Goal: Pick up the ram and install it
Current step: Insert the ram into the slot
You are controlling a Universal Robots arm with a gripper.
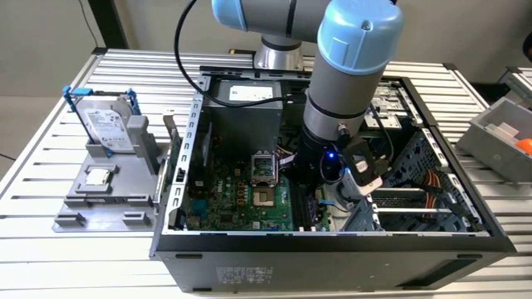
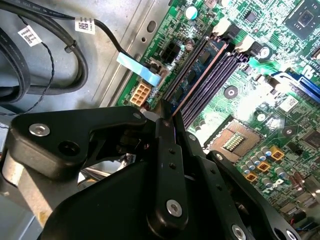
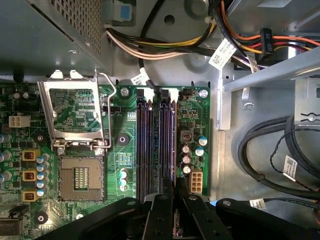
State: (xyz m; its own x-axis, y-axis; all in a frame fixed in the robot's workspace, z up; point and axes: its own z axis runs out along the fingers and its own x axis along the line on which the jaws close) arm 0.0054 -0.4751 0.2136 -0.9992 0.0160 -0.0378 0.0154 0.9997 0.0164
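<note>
Down inside the open computer case (image 1: 174, 187) on the slatted table (image 1: 50, 268), the arm (image 1: 341, 93) reaches over the green motherboard (image 1: 237, 202). The case holds that board, a grey power supply (image 1: 241, 103) at its far end, bundled cables (image 3: 270, 150) and an open processor socket (image 3: 77, 177) (its metal frame is swung up).

At the exterior view's left, a grey fixture tray (image 1: 99, 193) carries a hard drive (image 1: 108, 128) standing upright.

The gripper (image 2: 167, 120) is pressed together on the ram (image 2: 200, 82), pinching it near the middle. The ram shows edge-on as a thin reddish-brown line, its long axis running along the black memory slots (image 3: 156, 145) and pointing toward the white latches (image 2: 231, 37). It sits in or just above one slot (which of the two I cannot tell), right beneath the gripper.
</note>
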